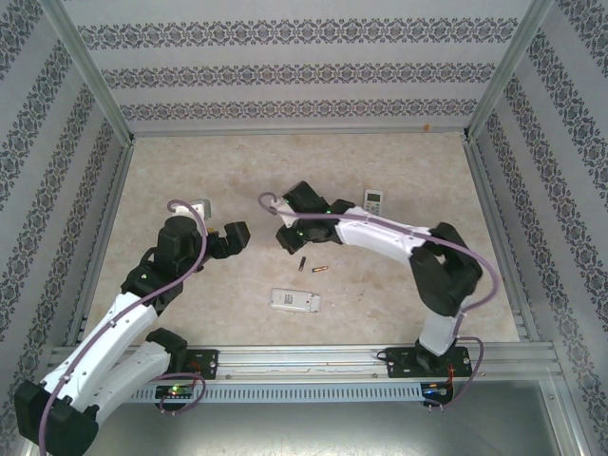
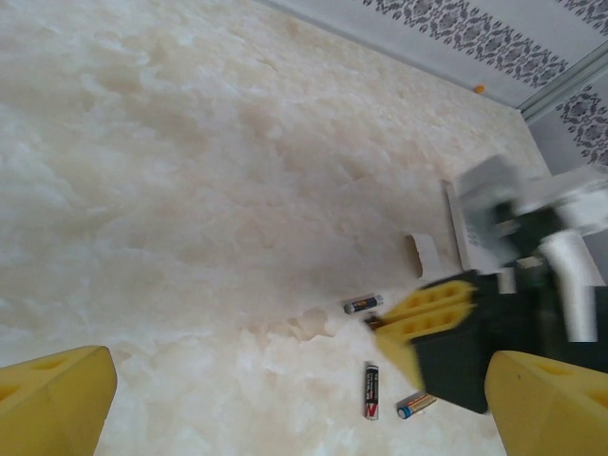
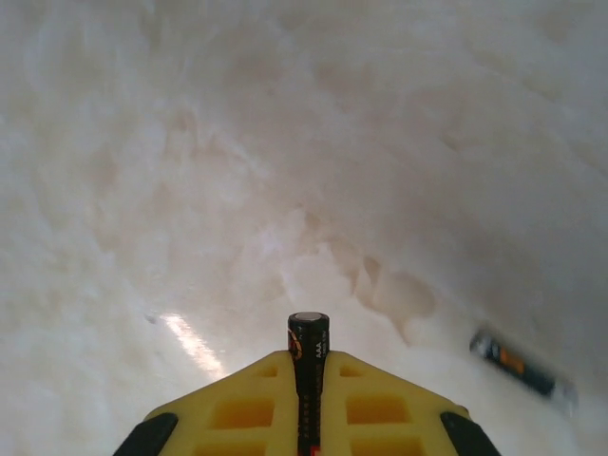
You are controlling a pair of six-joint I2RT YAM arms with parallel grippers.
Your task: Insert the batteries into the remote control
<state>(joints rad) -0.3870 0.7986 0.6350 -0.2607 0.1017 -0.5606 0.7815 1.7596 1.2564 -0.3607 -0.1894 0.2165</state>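
My right gripper [image 3: 309,372] is shut on one of the batteries [image 3: 309,334], a black cell standing upright between the yellow pads just above the table. In the top view this gripper [image 1: 287,239] hangs mid-table. Two more batteries [image 1: 302,263] [image 1: 319,270] lie just right of it. A white remote control [image 1: 294,300] lies nearer the front. My left gripper [image 1: 235,237] is open and holds nothing, to the left of the right one. In the left wrist view, three loose batteries [image 2: 363,304] [image 2: 371,389] [image 2: 416,405] lie around the right gripper [image 2: 418,323].
A second white remote [image 1: 374,199] lies at the back right. A white camera mount sits on the left arm. A small white piece [image 2: 423,255] lies beyond the batteries. Patterned walls and metal posts enclose the table.
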